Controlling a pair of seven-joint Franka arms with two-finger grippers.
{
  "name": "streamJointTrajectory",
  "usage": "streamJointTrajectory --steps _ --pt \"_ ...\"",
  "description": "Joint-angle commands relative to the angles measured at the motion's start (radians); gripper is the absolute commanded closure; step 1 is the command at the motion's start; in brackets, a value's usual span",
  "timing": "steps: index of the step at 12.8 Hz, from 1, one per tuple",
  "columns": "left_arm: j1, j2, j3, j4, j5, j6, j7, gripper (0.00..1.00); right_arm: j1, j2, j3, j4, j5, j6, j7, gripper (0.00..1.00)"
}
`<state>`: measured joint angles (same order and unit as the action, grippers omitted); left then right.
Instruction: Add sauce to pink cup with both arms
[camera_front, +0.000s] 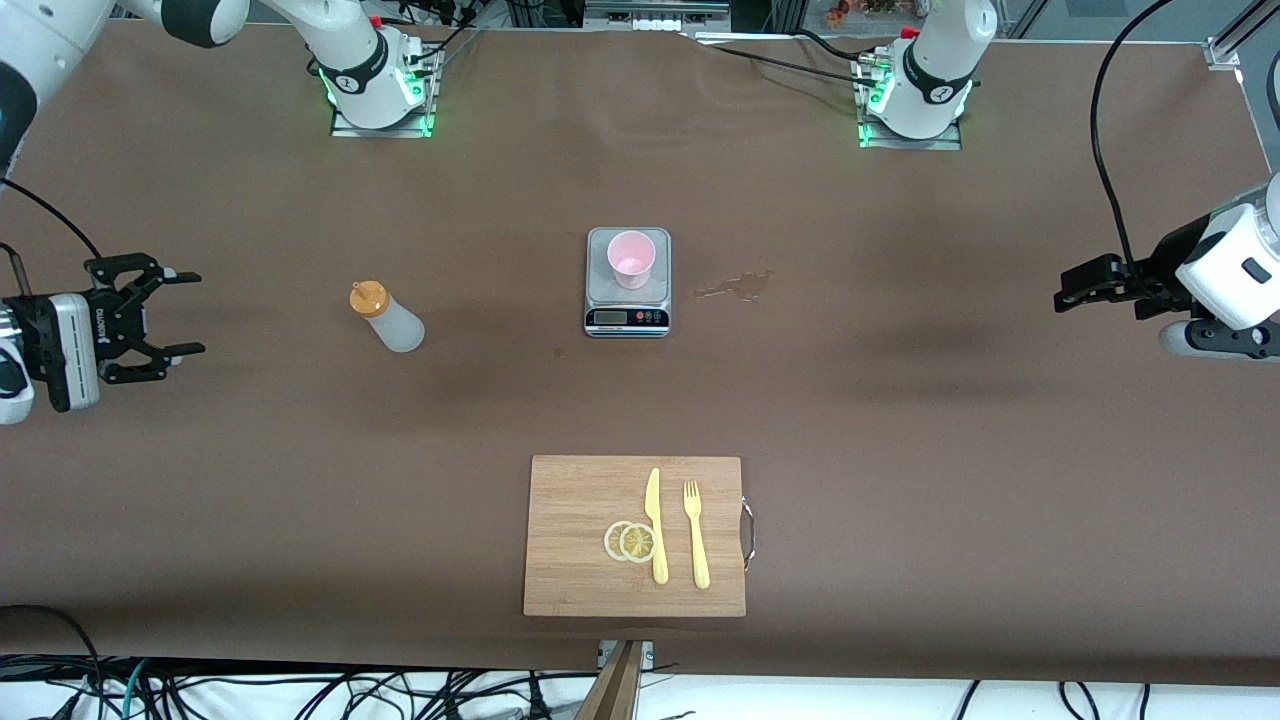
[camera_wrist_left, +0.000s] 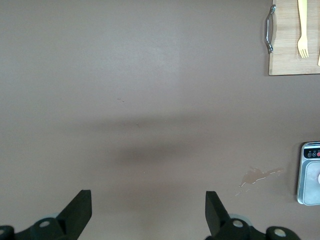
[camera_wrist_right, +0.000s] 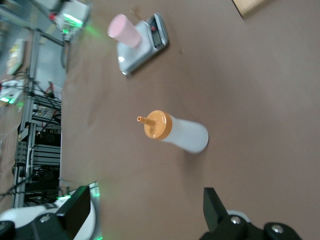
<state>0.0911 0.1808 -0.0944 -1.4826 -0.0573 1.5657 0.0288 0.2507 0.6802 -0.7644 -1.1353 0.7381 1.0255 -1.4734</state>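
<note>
The sauce bottle (camera_front: 390, 318), whitish with an orange nozzle cap, stands on the brown table toward the right arm's end; it also shows in the right wrist view (camera_wrist_right: 180, 132). The pink cup (camera_front: 631, 258) stands on a small grey kitchen scale (camera_front: 627, 318) at the table's middle, and both show in the right wrist view, the cup (camera_wrist_right: 126, 31) on the scale (camera_wrist_right: 150, 47). My right gripper (camera_front: 185, 312) is open and empty, held off the right arm's end of the table, apart from the bottle. My left gripper (camera_front: 1068, 290) is open and empty above the left arm's end.
A wooden cutting board (camera_front: 634, 535) nearer the front camera holds a yellow knife (camera_front: 656, 525), a yellow fork (camera_front: 696, 535) and lemon slices (camera_front: 630, 541). A small wet spill (camera_front: 738, 287) lies beside the scale toward the left arm's end.
</note>
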Motion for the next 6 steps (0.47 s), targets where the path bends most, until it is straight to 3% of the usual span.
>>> streamJointTrajectory --steps 1,3,5,6 --pt "-0.001 0.012 -0.002 0.030 0.022 -0.015 0.002 0.00 0.032 -0.126 0.099 -0.023 -0.193 0.097 0.230 0.00" --pt "-0.001 0.012 -0.002 0.028 0.022 -0.015 0.002 0.00 0.003 -0.259 0.282 -0.117 -0.407 0.226 0.437 0.00" --pt "-0.001 0.012 -0.002 0.030 0.022 -0.015 0.002 0.00 -0.115 -0.400 0.516 -0.263 -0.559 0.345 0.655 0.00" --pt "-0.001 0.012 -0.002 0.030 0.021 -0.015 0.002 0.00 -0.155 -0.445 0.590 -0.318 -0.625 0.393 0.742 0.00"
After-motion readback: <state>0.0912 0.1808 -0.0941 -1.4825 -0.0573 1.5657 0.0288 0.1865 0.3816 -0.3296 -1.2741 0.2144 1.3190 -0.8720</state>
